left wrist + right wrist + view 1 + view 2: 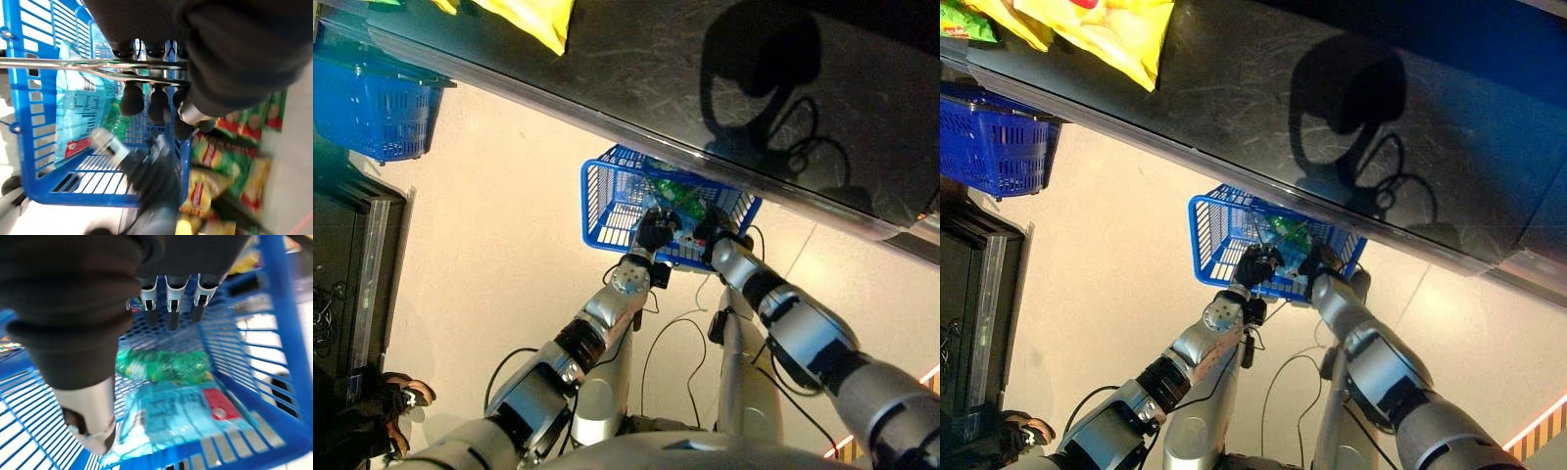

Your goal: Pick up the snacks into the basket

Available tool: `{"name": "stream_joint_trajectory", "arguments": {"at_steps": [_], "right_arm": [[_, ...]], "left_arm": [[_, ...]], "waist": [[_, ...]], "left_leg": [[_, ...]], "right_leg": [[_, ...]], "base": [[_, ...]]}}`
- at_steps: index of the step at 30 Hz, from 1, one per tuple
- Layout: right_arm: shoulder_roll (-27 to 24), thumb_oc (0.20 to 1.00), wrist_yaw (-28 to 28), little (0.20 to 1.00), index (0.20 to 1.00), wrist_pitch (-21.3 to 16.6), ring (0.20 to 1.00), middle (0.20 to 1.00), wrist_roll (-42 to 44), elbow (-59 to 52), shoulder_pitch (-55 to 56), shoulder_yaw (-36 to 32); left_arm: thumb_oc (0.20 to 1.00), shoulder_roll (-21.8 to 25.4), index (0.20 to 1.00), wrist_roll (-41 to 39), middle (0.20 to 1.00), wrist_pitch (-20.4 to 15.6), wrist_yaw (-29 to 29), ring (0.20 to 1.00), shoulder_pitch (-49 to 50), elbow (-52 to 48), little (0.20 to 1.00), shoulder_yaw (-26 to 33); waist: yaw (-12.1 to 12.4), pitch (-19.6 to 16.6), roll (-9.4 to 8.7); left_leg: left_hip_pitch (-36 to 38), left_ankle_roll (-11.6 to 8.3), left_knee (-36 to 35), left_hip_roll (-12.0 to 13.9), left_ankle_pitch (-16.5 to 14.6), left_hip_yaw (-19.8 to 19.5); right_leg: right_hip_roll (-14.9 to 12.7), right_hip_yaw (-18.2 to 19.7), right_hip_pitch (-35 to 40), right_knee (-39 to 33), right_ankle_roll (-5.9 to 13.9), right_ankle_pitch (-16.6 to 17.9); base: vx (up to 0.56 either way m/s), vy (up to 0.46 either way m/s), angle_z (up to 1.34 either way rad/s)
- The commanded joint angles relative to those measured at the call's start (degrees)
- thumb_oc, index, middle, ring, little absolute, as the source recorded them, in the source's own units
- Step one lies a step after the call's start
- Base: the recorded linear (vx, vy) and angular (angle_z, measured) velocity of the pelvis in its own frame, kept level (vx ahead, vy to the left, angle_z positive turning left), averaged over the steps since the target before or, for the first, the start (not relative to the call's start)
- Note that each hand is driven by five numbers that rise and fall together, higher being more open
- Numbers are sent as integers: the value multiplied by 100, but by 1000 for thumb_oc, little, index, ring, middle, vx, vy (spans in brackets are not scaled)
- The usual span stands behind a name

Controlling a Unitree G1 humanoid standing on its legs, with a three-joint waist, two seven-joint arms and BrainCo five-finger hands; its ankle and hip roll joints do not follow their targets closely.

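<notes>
Snacks (166,364) inside blue basket (607,211)

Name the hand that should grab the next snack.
Right. The right hand hangs open and empty over the basket; the left hand is curled round its handle. Yellow snack bags lie on the counter.

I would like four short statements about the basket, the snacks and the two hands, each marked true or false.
1. The blue basket near the hands holds a light blue bag and a green bag. True.
2. The left hand has its fingers curled round the basket's metal handle. True.
3. The right hand pinches the green bag. False: its fingers are straight above the bags and hold nothing.
4. The yellow bag on the dark counter lies inside the basket. False: it lies on the counter.
</notes>
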Motion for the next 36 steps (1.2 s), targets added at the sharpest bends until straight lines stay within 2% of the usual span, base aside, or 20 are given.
{"name": "stream_joint_trajectory", "arguments": {"at_steps": [1, 5, 8, 12, 14, 15, 20, 21, 22, 25, 26, 27, 28, 31, 36], "right_arm": [[86, 1000, 43, 1000, 1000, -163, 1000, 1000, 328, 80, 146, -189], [-101, 1000, 119, 1000, 1000, -199, 1000, 1000, 464, 19, 612, -431], [-191, 1000, 186, 1000, 1000, -211, 1000, 1000, 499, -37, 889, -545], [-428, 1000, 156, 1000, 1000, -253, 1000, 1000, 497, -390, 1689, -982], [-461, 1000, 155, 1000, 1000, -256, 1000, 1000, 505, -493, 1867, -1078], [-475, 1000, 141, 1000, 1000, -259, 1000, 1000, 522, -533, 2182, -1295], [-451, 1000, 297, 1000, 1000, -222, 1000, 1000, 534, -115, 2847, -1813], [-451, 1000, 297, 1000, 1000, -222, 1000, 1000, 534, -118, 2853, -1813], [-416, 1000, 340, 1000, 1000, -189, 1000, 1000, 667, 163, 3092, -2108], [-392, 1000, 414, 1000, 1000, -105, 1000, 1000, 833, 626, 3433, -2565], [-393, 1000, 415, 1000, 1000, -105, 1000, 1000, 833, 625, 3438, -2565], [-384, 1000, 478, 1000, 1000, -37, 1000, 1000, 881, 937, 3644, -2823], [-384, 1000, 478, 1000, 1000, -37, 1000, 1000, 881, 937, 3645, -2823], [-311, 1000, 475, 1000, 1000, 54, 1000, 1000, 992, 1316, 3884, -3182], [-173, 1000, 499, 1000, 1000, 30, 1000, 1000, 1145, 1305, 4032, -3286]], "left_arm": [[200, -115, 200, 451, 200, -331, 177, 200, -334, -141, 200, 48], [200, 41, 200, 627, 200, -228, 231, 200, -282, 757, 200, 443], [200, 200, 200, 771, 200, -188, 245, 200, -200, 996, 200, 650], [200, 484, 200, 986, 200, -25, 181, 200, 227, 1838, 200, 1181], [200, 524, 200, 1011, 200, 4, 157, 200, 343, 1935, 200, 1271], [200, 576, 200, 1289, 200, 114, 83, 200, 513, 2319, 200, 1394], [200, 626, 200, 1655, 200, 203, -350, 200, 1138, 3460, 200, 1834], [200, 625, 200, 1656, 200, 201, -350, 200, 1141, 3462, 200, 1833], [200, 622, 200, 1854, 200, 252, -484, 200, 1383, 3698, 200, 1938], [200, 608, 200, 2042, 200, 271, -733, 200, 1762, 4048, 200, 2136], [200, 608, 200, 2043, 200, 270, -734, 200, 1766, 4048, 200, 2134], [200, 606, 200, 2009, 200, 251, -840, 200, 1972, 4208, 200, 2301], [200, 606, 200, 2009, 200, 251, -840, 200, 1973, 4208, 200, 2300], [200, 564, 200, 1887, 200, 232, -925, 200, 2229, 4385, 200, 2573], [200, 546, 200, 1758, 200, 246, -980, 200, 2360, 4443, 200, 2716]], "waist": [[-122, 63, -40], [-279, 63, -195], [-353, 63, -252], [-518, -205, -415], [-552, -291, -443], [-609, -473, -505], [-708, -1130, -622], [-706, -1131, -621], [-740, -1408, -649], [-767, -1769, -652], [-764, -1772, -651], [-770, -2005, -646], [-770, -2006, -646], [-771, -2354, -656], [-785, -2595, -689]], "left_leg": [[393, 63, -167, -497, 11, 168], [869, 75, -175, -472, -79, 203], [1129, 88, -174, -471, -133, 200], [1658, 153, -178, -438, -288, 244], [1746, 164, -181, -425, -315, 253], [1920, 177, -194, -381, -375, 283], [2348, 212, -230, -299, -546, 366], [2352, 212, -230, -298, -549, 368], [2482, 218, -234, -269, -602, 401], [2648, 225, -234, -233, -688, 458], [2650, 224, -234, -232, -691, 460], [2739, 223, -234, -222, -738, 478], [2739, 223, -234, -222, -738, 478], [2859, 208, -234, -188, -784, 520], [2986, 200, -234, -172, -817, 565]], "right_leg": [[-34, 348, 197, 291, 317, -162], [-15, 334, 651, 306, 312, -224], [9, 343, 869, 346, 302, -276], [90, 365, 1288, 474, 260, -466], [114, 367, 1362, 486, 253, -498], [150, 393, 1508, 498, 243, -554], [250, 469, 1907, 407, 220, -661], [251, 471, 1912, 404, 220, -661], [283, 493, 2044, 351, 220, -682], [320, 531, 2228, 279, 221, -725], [321, 532, 2231, 276, 221, -725], [344, 560, 2321, 224, 226, -738], [344, 560, 2321, 223, 226, -737], [380, 574, 2449, 148, 236, -743], [401, 597, 2587, 157, 224, -777]], "base": [[0, 0, 0], [0, 0, 0], [13, -12, -1], [70, -43, -5], [72, -35, -1], [99, -43, -2], [129, -39, -18], [157, -47, -23], [148, -41, -13], [138, -35, -15], [119, -33, -9], [84, -19, -6], [140, -38, -3], [81, -38, -3], [33, -26, -15]]}}
